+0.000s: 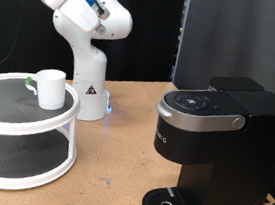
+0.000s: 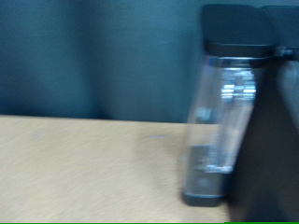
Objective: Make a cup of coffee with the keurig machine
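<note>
Pincer partly in sight in the exterior view only, its opening impossible to tell, cup (image 1: 50,87) on white two-tier stand (image 1: 20,154), keurig machine (image 1: 217,153) lid closed on counter (image 1: 121,151), blurred water tank (image 2: 220,131) before the wrist camera.

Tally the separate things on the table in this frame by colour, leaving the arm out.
White: 2, the cup and the two-tier round stand it sits on.
Black: 1, the keurig machine, lid down, clear water tank at its side.
Total: 3.
The hand shows partly in the exterior view only.
</note>
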